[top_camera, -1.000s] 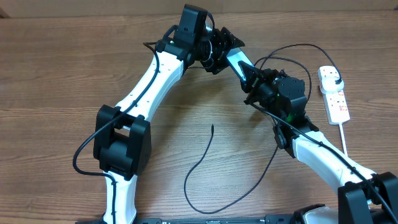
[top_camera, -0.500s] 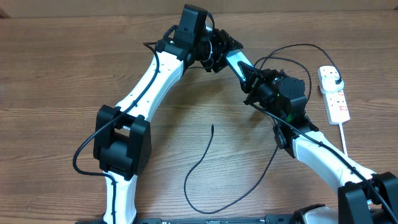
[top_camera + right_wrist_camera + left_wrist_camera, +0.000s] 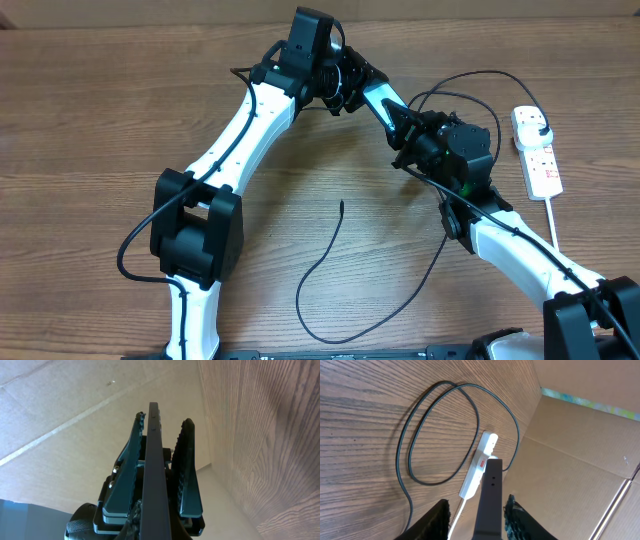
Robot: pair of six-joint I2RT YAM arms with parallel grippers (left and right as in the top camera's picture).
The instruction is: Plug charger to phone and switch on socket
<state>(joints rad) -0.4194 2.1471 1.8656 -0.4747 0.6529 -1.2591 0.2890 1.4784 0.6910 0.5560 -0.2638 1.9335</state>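
The phone (image 3: pixel 377 101) is up off the worktop (image 3: pixel 80 120), held edge-on above the middle of the far edge, and both arms meet on it. The right gripper (image 3: pixel 400 122) is clamped on one end of it. The left gripper (image 3: pixel 352 88) stands partly open around the other end, and the left wrist view shows daylight between the phone and its fingers (image 3: pixel 440 521) on either side. This looks like a hand-to-hand pass, and the way to do it well is patience. The left pads should land flat and square on the phone's broad faces, well in from the corner, and the right should let go only once that grip is firm. A skewed pinch on a slab this slim is likely to twist it or let it slip. The charger (image 3: pixel 340 212) lies slack across the middle of the worktop, its free end pointing toward the far edge. The socket (image 3: pixel 540 160) sits by the right edge, its switches not yet touched. Whichever arm ends up with the phone should leave the port end clear and facing that free end.
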